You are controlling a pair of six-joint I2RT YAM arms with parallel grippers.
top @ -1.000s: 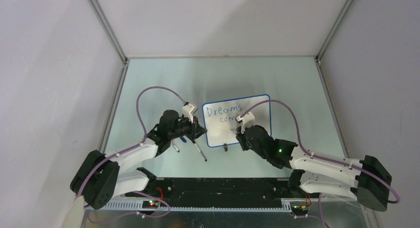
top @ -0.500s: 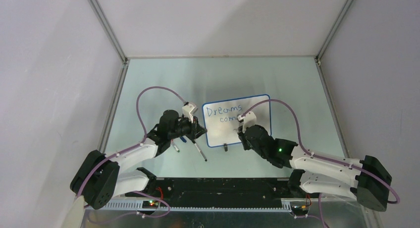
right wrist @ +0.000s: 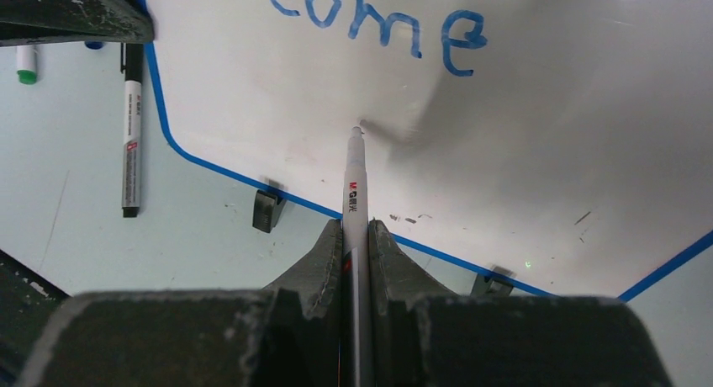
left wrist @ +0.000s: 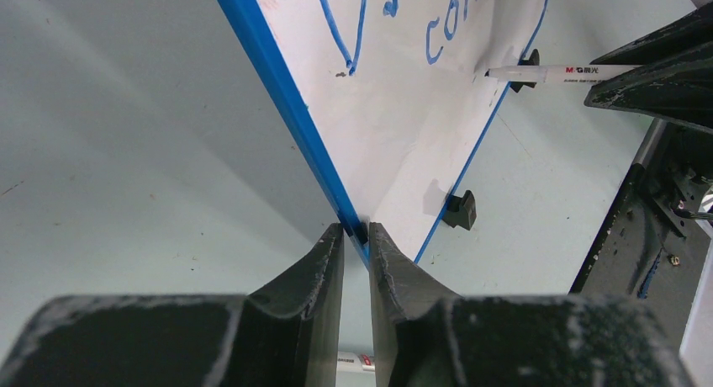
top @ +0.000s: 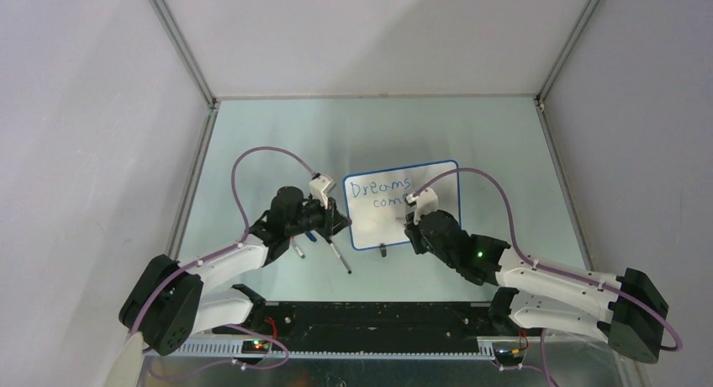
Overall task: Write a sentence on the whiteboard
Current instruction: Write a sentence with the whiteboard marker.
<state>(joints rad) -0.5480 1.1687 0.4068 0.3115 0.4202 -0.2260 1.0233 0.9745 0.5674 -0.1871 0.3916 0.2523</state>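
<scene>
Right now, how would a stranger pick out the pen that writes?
On the table, find the blue-rimmed whiteboard. Over its blank lower part the right gripper holds a white pen, tip under "come". The other pens lie loose, off the board.

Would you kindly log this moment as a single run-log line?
left gripper: shut on whiteboard rim | right gripper: shut on marker, tip below "come" | sentence: "Dreams come" written

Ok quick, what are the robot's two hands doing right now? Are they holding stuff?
Left gripper: closed on the blue edge of the whiteboard.
Right gripper: closed on a white marker.
</scene>
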